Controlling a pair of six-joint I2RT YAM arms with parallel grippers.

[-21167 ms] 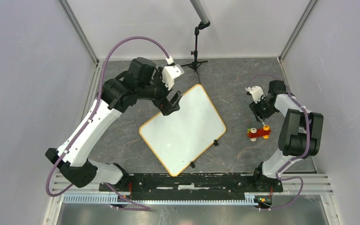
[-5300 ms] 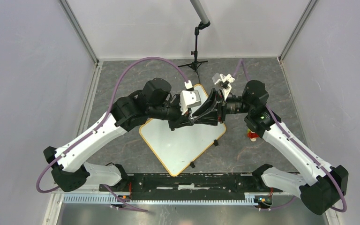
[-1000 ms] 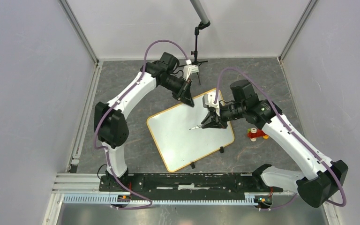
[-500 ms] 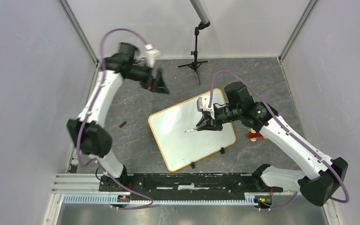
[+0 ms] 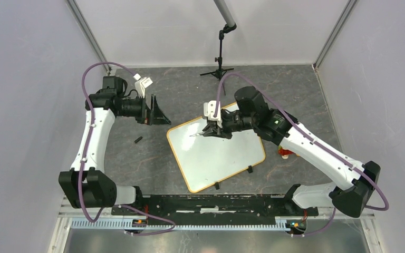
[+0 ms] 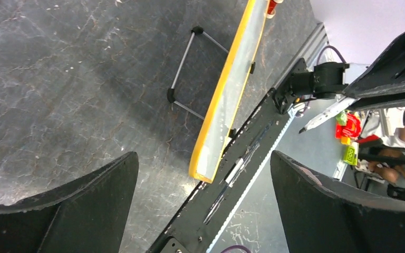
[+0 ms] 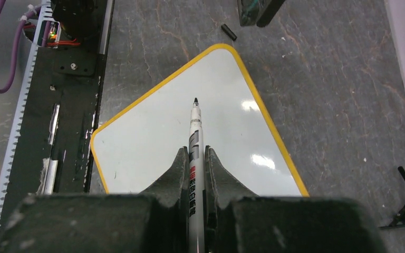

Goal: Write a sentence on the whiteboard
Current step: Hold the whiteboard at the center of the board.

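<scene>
The whiteboard (image 5: 221, 158) stands tilted mid-table, white with an orange rim, its face blank; no sentence shows on it. My right gripper (image 5: 208, 132) hovers over the board's far left part, shut on a white marker (image 5: 197, 135) whose uncapped black tip points left. The right wrist view shows the marker (image 7: 195, 132) pinched between both fingers (image 7: 176, 168), its tip over the whiteboard (image 7: 147, 142). My left gripper (image 5: 156, 113) is off the board to the far left, jaws wide open and empty. The left wrist view sees the whiteboard (image 6: 227, 100) edge-on between its fingers (image 6: 63, 211).
A small black cap (image 5: 137, 139) lies on the grey table left of the board, also the cap (image 7: 229, 32) in the right wrist view. A red-and-orange toy (image 5: 285, 153) sits right of the board, partly under my right arm. A black tripod (image 5: 220, 68) stands at the back.
My left arm swung away from the board's far corner to the left and its jaws opened. The black cap now lies on the table. My right gripper carried the marker toward the board's far left.
</scene>
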